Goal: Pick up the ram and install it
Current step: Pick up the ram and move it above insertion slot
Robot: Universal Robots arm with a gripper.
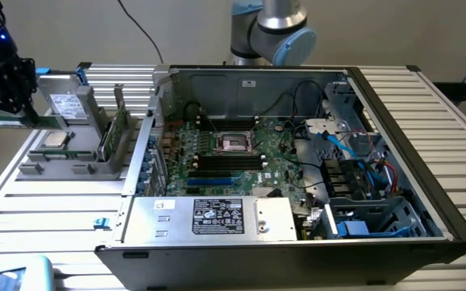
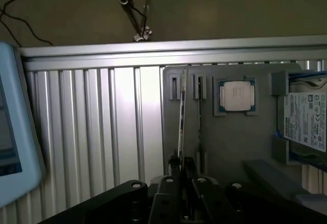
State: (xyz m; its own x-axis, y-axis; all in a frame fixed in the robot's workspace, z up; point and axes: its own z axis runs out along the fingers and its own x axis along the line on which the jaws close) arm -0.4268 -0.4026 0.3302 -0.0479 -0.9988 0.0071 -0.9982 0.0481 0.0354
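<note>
Currently my gripper (image 2: 180, 166) is closed on the ram (image 2: 181, 116), holding it edge-on above the grey holder tray (image 2: 230, 142), well apart from the motherboard (image 1: 241, 151). Risk: if the stick tilts or slips in this narrow grip, it would likely meet its slot misaligned. Count: two rams, one processor chip (image 2: 237, 96), one motherboard.

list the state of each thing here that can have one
gripper: shut on the ram
rams: one held in the gripper, one in the grey tray, both outside the case, not installed
computer case: open, side panel off
memory slots: empty
processor chip: lying flat in the grey tray
</note>
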